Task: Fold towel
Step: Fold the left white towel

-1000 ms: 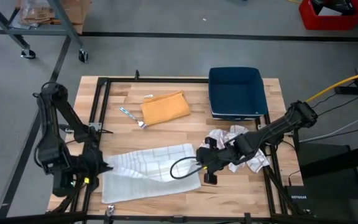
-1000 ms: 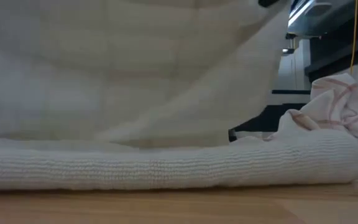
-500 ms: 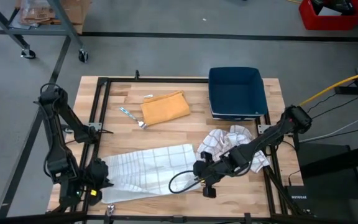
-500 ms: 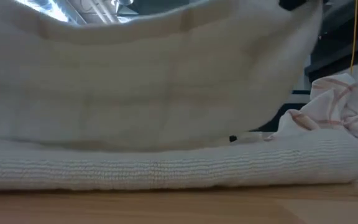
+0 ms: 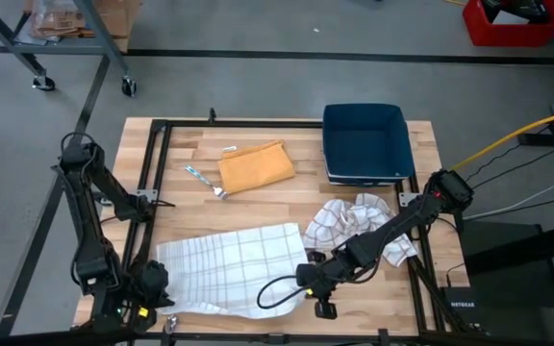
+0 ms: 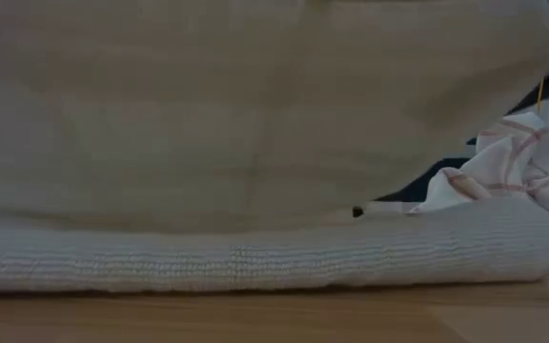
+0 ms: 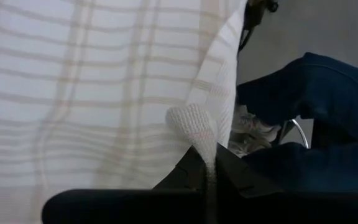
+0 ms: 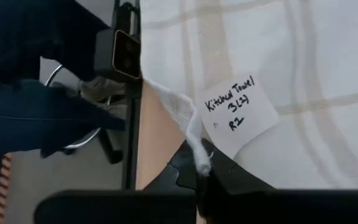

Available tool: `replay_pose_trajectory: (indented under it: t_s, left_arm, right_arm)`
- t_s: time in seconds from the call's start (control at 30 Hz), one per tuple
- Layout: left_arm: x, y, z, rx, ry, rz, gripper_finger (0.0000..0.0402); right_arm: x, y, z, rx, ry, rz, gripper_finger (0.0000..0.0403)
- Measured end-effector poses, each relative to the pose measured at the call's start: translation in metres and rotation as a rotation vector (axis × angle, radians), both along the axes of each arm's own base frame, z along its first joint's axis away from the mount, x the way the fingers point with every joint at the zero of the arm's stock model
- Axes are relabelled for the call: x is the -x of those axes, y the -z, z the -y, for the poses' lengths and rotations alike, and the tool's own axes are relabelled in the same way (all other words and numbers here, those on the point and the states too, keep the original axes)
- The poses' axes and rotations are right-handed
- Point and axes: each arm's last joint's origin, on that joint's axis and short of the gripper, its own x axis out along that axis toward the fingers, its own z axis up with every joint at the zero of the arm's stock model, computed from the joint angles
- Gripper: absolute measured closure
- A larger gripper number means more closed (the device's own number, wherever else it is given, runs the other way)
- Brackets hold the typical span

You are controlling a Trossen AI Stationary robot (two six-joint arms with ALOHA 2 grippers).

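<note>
Right wrist: towel [image 8: 303,74] label [image 8: 238,115] visible

left arm [image 5: 92,216]: dark, slender links | right arm [image 5: 404,223]: dark, black cable looped near gripper [image 5: 317,300]

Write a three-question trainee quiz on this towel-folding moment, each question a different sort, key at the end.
1. True or false: both grippers are shut on corners of the white checked towel.
2. Which lies nearest the blue bin: A) orange cloth, B) crumpled red-striped towel, C) label reading "Kitchen Towel"?
3. Fill in: the left gripper and right gripper are at the table's ____ edge.

Key: 1 true; 2 B; 3 near.
</note>
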Motion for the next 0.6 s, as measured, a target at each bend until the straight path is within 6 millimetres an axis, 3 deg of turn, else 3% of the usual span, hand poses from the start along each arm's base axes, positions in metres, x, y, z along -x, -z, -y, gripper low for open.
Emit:
replay_pose_trajectory:
  t_s: [0.27, 0.6]
  left_arm:
    - [-0.007, 0.017, 0.023, 0.066, -0.009, 0.005, 0.0402]
    - [-0.01, 0.006, 0.035, 0.178, 0.032, 0.068, 0.0402]
  right_arm:
    - [0.001, 0.002, -0.002, -0.076, 0.007, -0.069, 0.0398]
    - [-0.008, -0.021, -0.013, -0.201, -0.006, 0.031, 0.0398]
